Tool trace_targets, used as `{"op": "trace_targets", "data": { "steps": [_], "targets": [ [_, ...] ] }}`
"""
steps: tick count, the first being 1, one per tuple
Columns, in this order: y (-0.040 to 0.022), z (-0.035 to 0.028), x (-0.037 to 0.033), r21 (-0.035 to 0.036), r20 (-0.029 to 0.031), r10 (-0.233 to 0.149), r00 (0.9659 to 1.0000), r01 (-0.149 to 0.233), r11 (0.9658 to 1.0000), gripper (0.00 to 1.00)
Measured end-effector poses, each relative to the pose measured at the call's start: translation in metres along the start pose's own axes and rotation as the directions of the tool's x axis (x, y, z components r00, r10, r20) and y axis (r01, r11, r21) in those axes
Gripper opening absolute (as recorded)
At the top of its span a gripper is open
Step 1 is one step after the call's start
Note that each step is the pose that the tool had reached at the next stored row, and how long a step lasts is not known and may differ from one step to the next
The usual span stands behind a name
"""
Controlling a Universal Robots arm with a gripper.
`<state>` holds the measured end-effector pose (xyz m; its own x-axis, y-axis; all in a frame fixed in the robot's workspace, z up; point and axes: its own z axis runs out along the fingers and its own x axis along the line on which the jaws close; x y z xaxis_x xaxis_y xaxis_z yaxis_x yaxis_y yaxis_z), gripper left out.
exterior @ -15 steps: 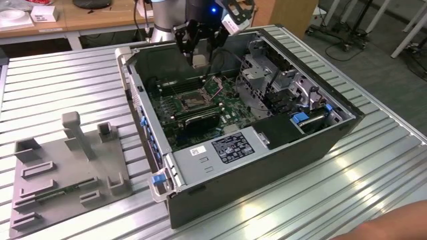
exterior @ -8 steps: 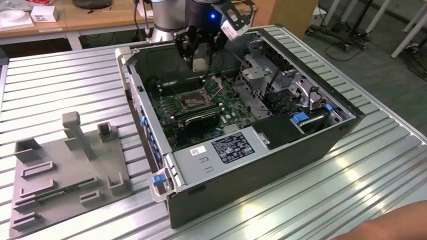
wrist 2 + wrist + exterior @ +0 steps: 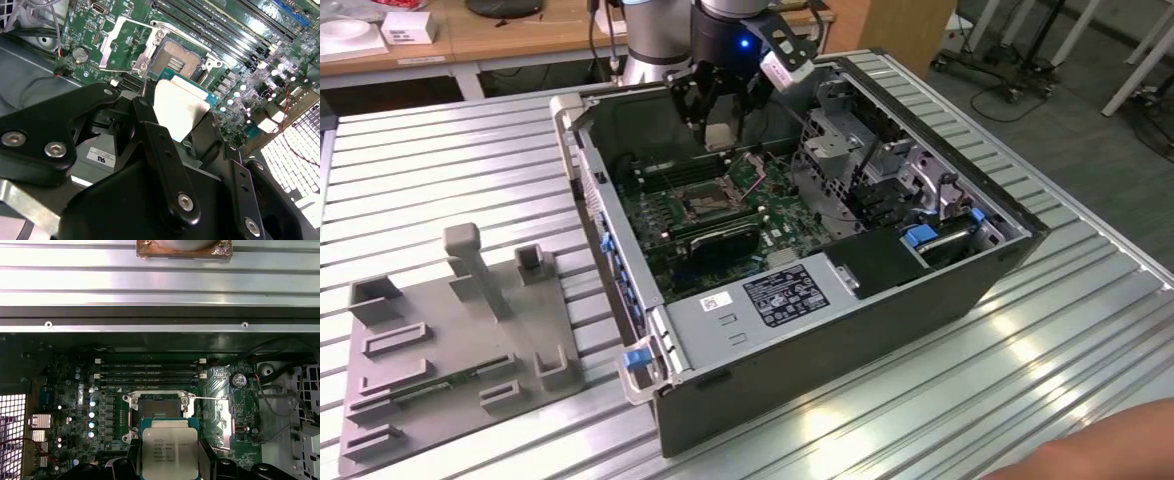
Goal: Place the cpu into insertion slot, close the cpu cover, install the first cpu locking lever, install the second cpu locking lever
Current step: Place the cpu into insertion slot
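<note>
The cpu (image 3: 718,134) hangs over the open computer case, and my gripper (image 3: 718,126) is shut on it. In both wrist views the cpu (image 3: 170,452) (image 3: 181,106) sits between the black fingers (image 3: 150,140), its silver-grey top facing up. The insertion slot (image 3: 160,409) (image 3: 175,59) (image 3: 695,206) lies bare on the green motherboard, just beyond the chip and below it. The cpu cover (image 3: 227,426) (image 3: 111,37) is swung open to one side of the socket. A thin locking lever (image 3: 210,398) sticks out by the cover.
Long black memory slots (image 3: 150,371) run beside the socket. A metal drive cage (image 3: 854,160) and the case walls (image 3: 594,190) hem in the board. A grey fixture plate (image 3: 454,340) lies on the slatted table at the exterior view's left. A hand (image 3: 1107,450) shows at the lower right.
</note>
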<state>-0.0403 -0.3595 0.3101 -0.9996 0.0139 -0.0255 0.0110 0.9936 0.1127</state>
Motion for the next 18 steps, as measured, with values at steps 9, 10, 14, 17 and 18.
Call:
{"op": "trace_targets", "data": {
  "steps": [9, 10, 14, 17, 18],
  "targets": [
    [-0.0002, 0.0007, 0.0041, -0.0003, 0.0042, 0.0, 1.0, 0.0, 1.0, 0.54],
    [-0.0003, 0.0008, 0.0049, -0.0004, 0.005, 0.0, 1.0, 0.0, 1.0, 0.54],
    [-0.0007, 0.0043, 0.0064, -0.0001, 0.0068, -0.001, 1.0, 0.001, 1.0, 0.54],
    [-0.0013, 0.0089, 0.0067, -0.0003, 0.0087, -0.001, 1.0, 0.001, 1.0, 0.54],
    [-0.0014, 0.0099, 0.0068, -0.0003, 0.0091, -0.001, 1.0, 0.001, 1.0, 0.54]
  ]
}}
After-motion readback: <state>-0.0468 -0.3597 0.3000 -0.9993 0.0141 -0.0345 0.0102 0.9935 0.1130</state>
